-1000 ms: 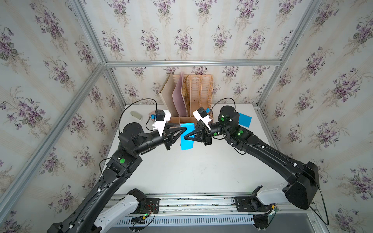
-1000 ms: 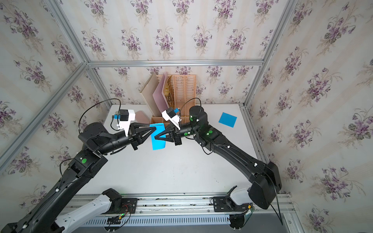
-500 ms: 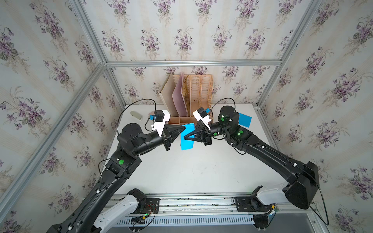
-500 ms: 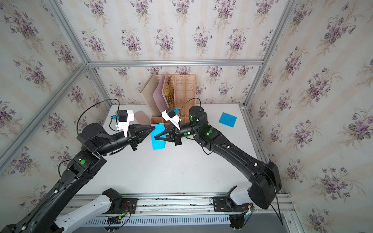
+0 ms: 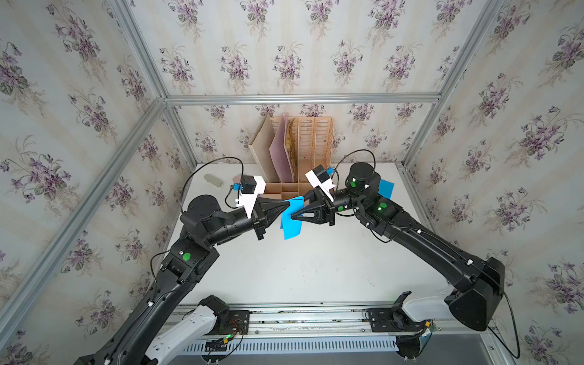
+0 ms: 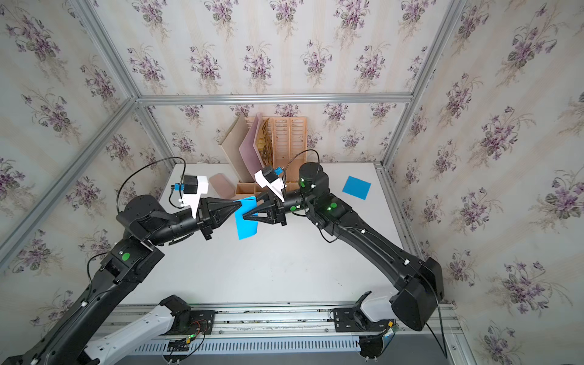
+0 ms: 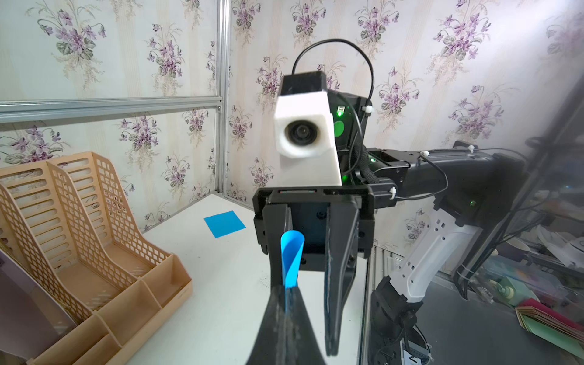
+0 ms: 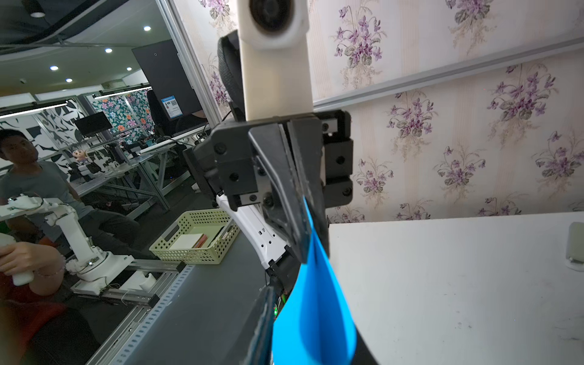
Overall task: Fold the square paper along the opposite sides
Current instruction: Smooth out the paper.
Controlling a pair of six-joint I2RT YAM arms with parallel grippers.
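I hold the square paper (image 5: 292, 226) up over the middle of the white table (image 5: 300, 271), between my two arms, which reach in toward each other from either side. My left gripper (image 5: 287, 204) is clenched tight on it. In the left wrist view my two fingers (image 7: 275, 319) meet on the blue sheet, and it rises from the pinch as a narrow teardrop loop, its two layers pressed together at my tips and bulging apart at the far end.

My right gripper (image 5: 293, 216) faces the left one nearly tip to tip. Its jaws stand apart, released. The loop sits in the gap, close against one finger and clear of the other finger (image 7: 335, 268). In the right wrist view the paper swells wide between those parted fingers and narrows toward the left gripper's pinch.

In both top views the paper hangs below the two grippers as a bent blue strip with its lower end free. That end hangs well clear of the table.

A second blue sheet (image 6: 356, 187) lies flat near the far right side of the table, well apart from the held one. A tan file rack (image 6: 290, 139) stands against the back wall, with a brown board and a mauve folder (image 6: 249, 148) leaning in its left slots. A small pale rounded thing (image 5: 213, 180) rests near the back left corner
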